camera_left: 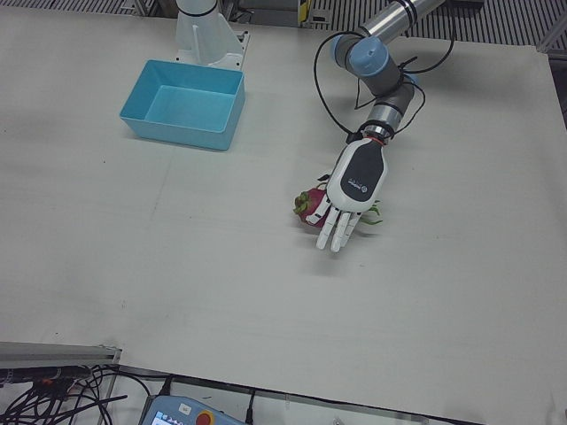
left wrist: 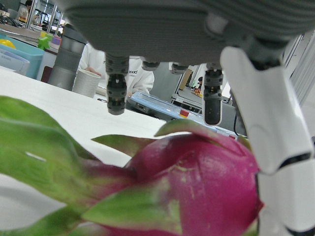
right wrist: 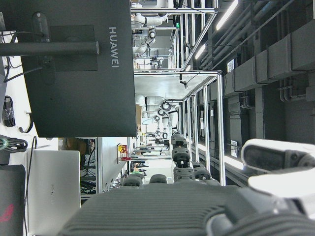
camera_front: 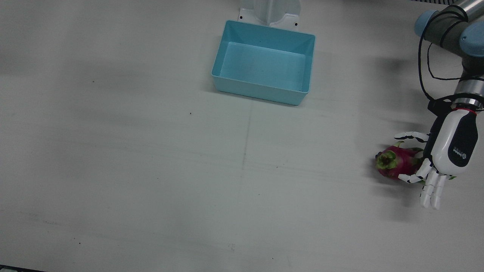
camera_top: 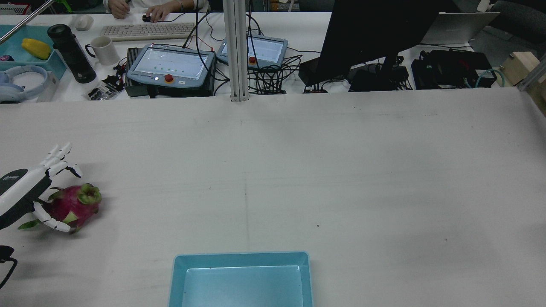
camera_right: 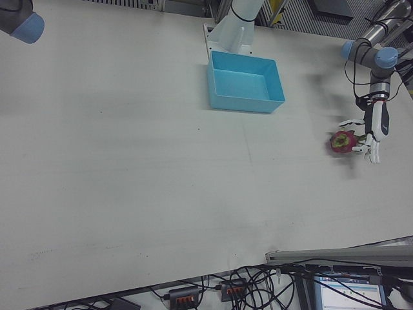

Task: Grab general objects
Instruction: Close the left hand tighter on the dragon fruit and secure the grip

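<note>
Magenta dragon fruit (camera_front: 397, 163) lies on the table (camera_front: 151, 170) under the left hand (camera_front: 442, 158), whose fingers (camera_front: 410, 135) are spread around it, not yet closed. Closing them firmly looks next; farther off, the blue bin (camera_front: 263, 62) sits empty.

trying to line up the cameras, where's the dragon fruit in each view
Front view: dragon fruit far right, below middle, under the left hand.
Rear view: far left, below middle.
Left-front view: near centre, mostly behind the hand.
Right-front view: right side, at mid-height.
Left hand view: fills the lower frame.
Right hand view: not in it.
Shared landmark: the blue bin, in all four fixed views.
</note>
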`<control>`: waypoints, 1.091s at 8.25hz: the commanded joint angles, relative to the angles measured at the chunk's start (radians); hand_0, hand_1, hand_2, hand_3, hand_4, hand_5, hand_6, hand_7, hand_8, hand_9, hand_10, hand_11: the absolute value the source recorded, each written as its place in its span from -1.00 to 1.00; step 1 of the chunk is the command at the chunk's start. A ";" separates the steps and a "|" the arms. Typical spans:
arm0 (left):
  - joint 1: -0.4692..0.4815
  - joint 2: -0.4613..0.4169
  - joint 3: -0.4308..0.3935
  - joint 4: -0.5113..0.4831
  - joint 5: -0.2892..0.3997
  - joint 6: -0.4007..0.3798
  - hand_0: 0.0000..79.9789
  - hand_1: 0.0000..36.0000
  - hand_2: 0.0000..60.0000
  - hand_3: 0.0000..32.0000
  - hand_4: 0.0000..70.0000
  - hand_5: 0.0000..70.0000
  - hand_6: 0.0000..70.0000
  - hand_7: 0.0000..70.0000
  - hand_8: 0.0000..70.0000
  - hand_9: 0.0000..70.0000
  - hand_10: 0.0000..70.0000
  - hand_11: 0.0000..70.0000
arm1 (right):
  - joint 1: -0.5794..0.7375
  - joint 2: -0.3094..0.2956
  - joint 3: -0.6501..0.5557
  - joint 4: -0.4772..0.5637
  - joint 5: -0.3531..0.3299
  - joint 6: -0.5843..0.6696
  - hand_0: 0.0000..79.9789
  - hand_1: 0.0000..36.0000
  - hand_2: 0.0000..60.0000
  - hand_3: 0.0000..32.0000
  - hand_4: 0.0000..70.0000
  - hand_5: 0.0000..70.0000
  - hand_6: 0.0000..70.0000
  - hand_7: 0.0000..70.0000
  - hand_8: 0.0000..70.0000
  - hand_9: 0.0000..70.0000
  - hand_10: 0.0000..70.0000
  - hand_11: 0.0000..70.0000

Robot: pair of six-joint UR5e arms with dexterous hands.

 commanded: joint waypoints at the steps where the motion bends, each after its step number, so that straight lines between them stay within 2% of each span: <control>1: 0.021 -0.080 0.063 0.154 -0.024 0.019 0.36 0.33 -0.58 -0.34 -1.00 -1.00 -1.00 -0.95 -1.00 -1.00 -1.00 -0.97 | 0.000 0.000 0.000 0.000 0.000 0.000 -1.00 -1.00 -1.00 -1.00 -1.00 -1.00 -1.00 -1.00 -1.00 -1.00 -1.00 -1.00; 2: 0.020 -0.080 0.064 0.165 -0.024 0.019 0.35 0.32 -0.57 -0.40 -1.00 -1.00 -1.00 -0.95 -1.00 -1.00 -1.00 -0.98 | 0.000 0.000 0.000 0.000 0.000 0.000 -1.00 -1.00 -1.00 -1.00 -1.00 -1.00 -1.00 -1.00 -1.00 -1.00 -1.00 -1.00; 3: 0.020 -0.082 0.063 0.183 -0.024 0.016 0.35 0.32 -0.55 -0.55 -1.00 -0.91 -1.00 -0.94 -1.00 -1.00 -1.00 -0.98 | 0.000 0.000 0.000 0.000 0.000 0.000 -1.00 -1.00 -1.00 -1.00 -1.00 -1.00 -1.00 -1.00 -1.00 -1.00 -1.00 -1.00; 4: 0.021 -0.085 0.063 0.202 -0.021 0.016 0.35 0.34 -0.53 -0.91 -1.00 -0.72 -1.00 -0.91 -1.00 -1.00 -1.00 -0.95 | 0.000 0.000 0.000 0.000 0.000 0.000 -1.00 -1.00 -1.00 -1.00 -1.00 -1.00 -1.00 -1.00 -1.00 -1.00 -1.00 -1.00; 5: 0.020 -0.080 0.064 0.203 -0.020 0.016 0.33 0.28 -0.47 -1.00 -0.99 -0.38 -1.00 -0.83 -1.00 -1.00 -1.00 -0.93 | 0.000 0.000 0.000 0.000 0.000 0.000 -1.00 -1.00 -1.00 -1.00 -1.00 -1.00 -1.00 -1.00 -1.00 -1.00 -1.00 -1.00; 6: 0.021 -0.079 0.069 0.203 -0.020 0.016 0.30 0.21 -0.46 -1.00 -0.92 -0.05 -1.00 -0.77 -1.00 -0.99 -1.00 -0.93 | 0.000 0.000 0.000 0.000 0.000 0.000 -1.00 -1.00 -1.00 -1.00 -1.00 -1.00 -1.00 -1.00 -1.00 -1.00 -1.00 -1.00; 7: 0.023 -0.080 0.075 0.200 -0.015 0.016 0.27 0.13 -0.42 -1.00 -0.85 0.14 -1.00 -0.68 -1.00 -0.98 -0.93 -0.84 | 0.000 0.000 0.000 0.000 0.000 0.000 -1.00 -1.00 -1.00 -1.00 -1.00 -1.00 -1.00 -1.00 -1.00 -1.00 -1.00 -1.00; 9: 0.038 -0.083 0.075 0.181 -0.016 0.016 0.24 0.04 -0.35 -1.00 -0.78 0.18 -0.96 -0.58 -1.00 -0.96 -0.85 -0.73 | 0.000 0.000 0.000 0.000 0.000 0.000 -1.00 -1.00 -1.00 -1.00 -1.00 -1.00 -1.00 -1.00 -1.00 -1.00 -1.00 -1.00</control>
